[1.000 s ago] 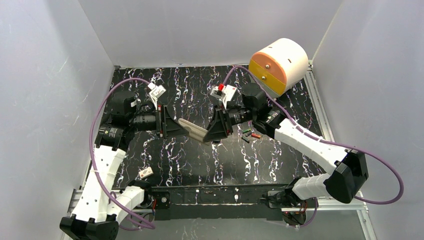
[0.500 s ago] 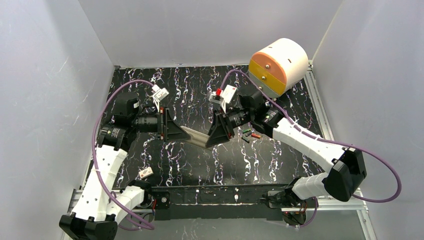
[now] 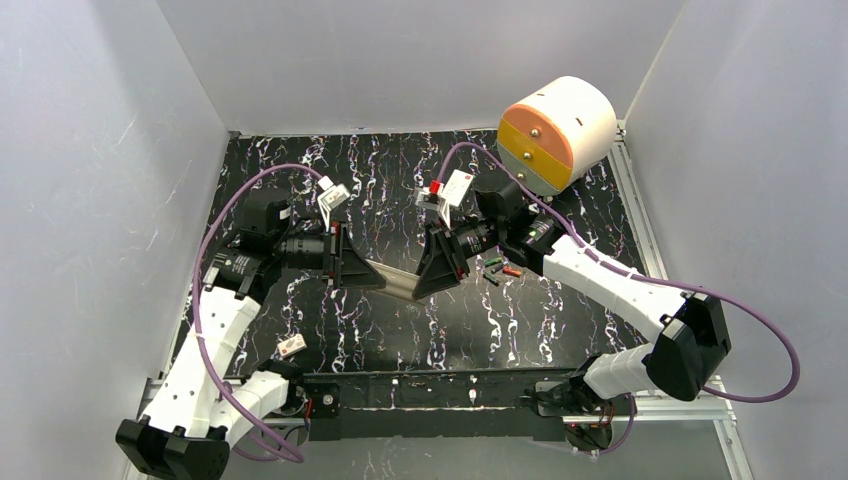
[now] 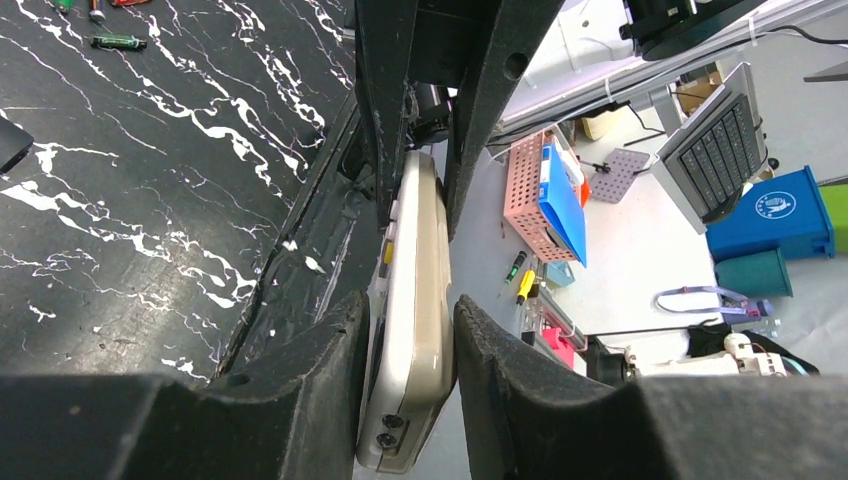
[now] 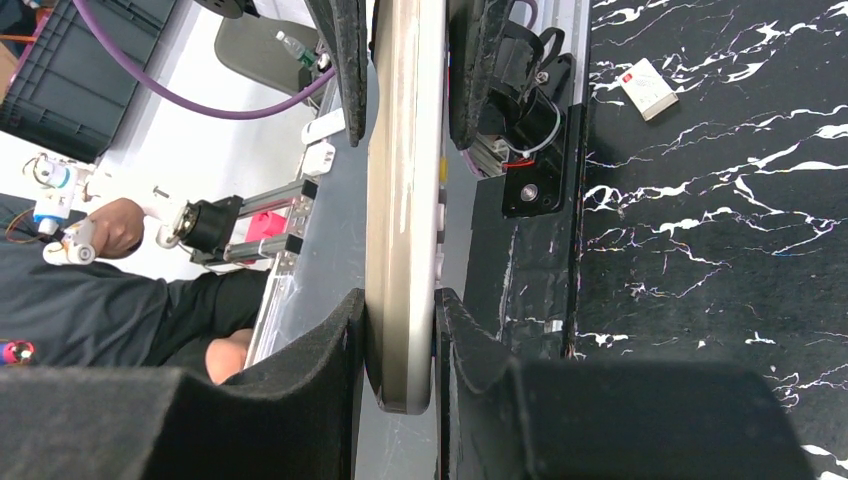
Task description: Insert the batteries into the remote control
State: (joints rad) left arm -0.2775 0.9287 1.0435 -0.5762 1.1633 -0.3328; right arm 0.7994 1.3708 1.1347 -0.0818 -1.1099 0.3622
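Left gripper (image 3: 374, 272) and right gripper (image 3: 419, 282) each clamp the remote control (image 3: 397, 278) edge-on above the bench, hiding its bay; batteries (image 3: 500, 268) are blurry.

I see plain pale-grey walls (image 3: 100, 150) boxing the evenly lit black, white-veined table (image 3: 400, 330) on the left, far and right, and beyond its near edge a pink crate (image 4: 522, 185), keyboard (image 4: 718, 140) and blue bin (image 4: 772, 212).

We get bright, even light from above. Nearest the lens, the left gripper (image 4: 408, 305) has blurred fingers (image 4: 300, 400); beyond its tips the room washes out pale. Ahead of the right gripper (image 5: 398, 300), a sheen streaks the remote control (image 5: 405, 150).
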